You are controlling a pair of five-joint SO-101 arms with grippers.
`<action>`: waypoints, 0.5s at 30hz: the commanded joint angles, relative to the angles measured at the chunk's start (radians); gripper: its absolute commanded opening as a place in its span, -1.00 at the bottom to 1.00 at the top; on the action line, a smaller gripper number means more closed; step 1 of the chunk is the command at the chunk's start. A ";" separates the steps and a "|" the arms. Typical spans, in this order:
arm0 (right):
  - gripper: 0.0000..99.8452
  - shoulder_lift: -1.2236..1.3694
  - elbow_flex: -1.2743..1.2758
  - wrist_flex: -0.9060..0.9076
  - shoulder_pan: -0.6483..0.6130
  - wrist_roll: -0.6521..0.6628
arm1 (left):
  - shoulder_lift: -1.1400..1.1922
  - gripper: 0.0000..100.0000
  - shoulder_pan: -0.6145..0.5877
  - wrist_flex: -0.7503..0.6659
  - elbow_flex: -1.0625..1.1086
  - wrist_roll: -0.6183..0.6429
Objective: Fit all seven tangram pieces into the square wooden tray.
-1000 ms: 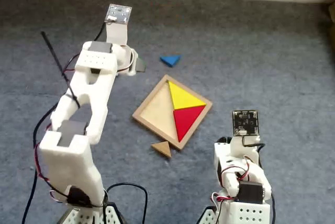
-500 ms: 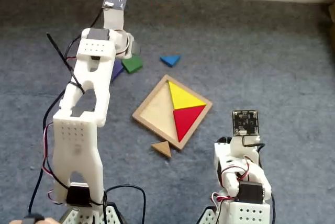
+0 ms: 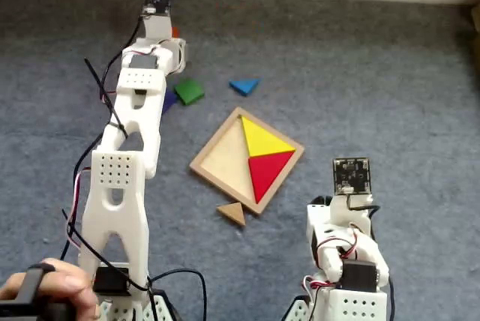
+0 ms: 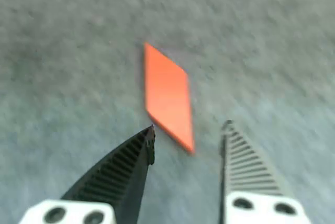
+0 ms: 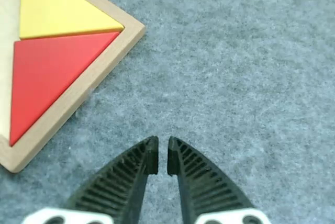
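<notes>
The left tool (image 4: 188, 130) stands open above the grey, carpet-like surface (image 3: 375, 73), its two ridged fingers spread wide with nothing gripped. An orange parallelogram (image 4: 167, 96) lies flat just ahead of it, and the piece's nearest corner reaches in between the fingertips; whether either finger touches it cannot be told. From above, this arm is stretched far out across the surface. A green piece (image 3: 189, 92) lies behind the tool and to one side, close against the arm, and a purple piece (image 3: 166, 100) shows partly from under the arm beside it. A blue triangle (image 3: 244, 86) sits farther off on that same side, apart from the rest. The right tool (image 5: 158, 156) is closed on nothing, with only a thin slit between its tips, and it hangs over bare surface. The square wooden tray (image 5: 131, 28) lies ahead of it and off to its left, not touching it. In the tray a yellow triangle (image 5: 57, 9) and a red triangle (image 5: 52, 72) sit edge to edge, filling the half nearer this tool, while the other half is bare wood (image 3: 217, 160). A wood-coloured triangle (image 3: 232, 212) lies on the surface just outside the tray's near corner.
</notes>
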 commanded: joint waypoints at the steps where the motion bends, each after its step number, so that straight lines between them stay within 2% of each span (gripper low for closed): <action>1: -0.91 -0.008 0.142 -0.022 0.019 -0.002 | 0.070 -0.67 -0.030 -0.100 -0.163 0.003; 5: -0.91 -0.008 0.142 -0.024 0.019 -0.002 | 0.171 -0.65 -0.039 -0.075 -0.280 -0.009; 7: -0.91 -0.008 0.142 -0.024 0.019 -0.002 | 0.208 -0.63 -0.036 -0.043 -0.320 -0.061; 15: -0.91 -0.008 0.142 -0.024 0.019 -0.002 | 0.234 -0.62 -0.024 0.157 -0.440 -0.091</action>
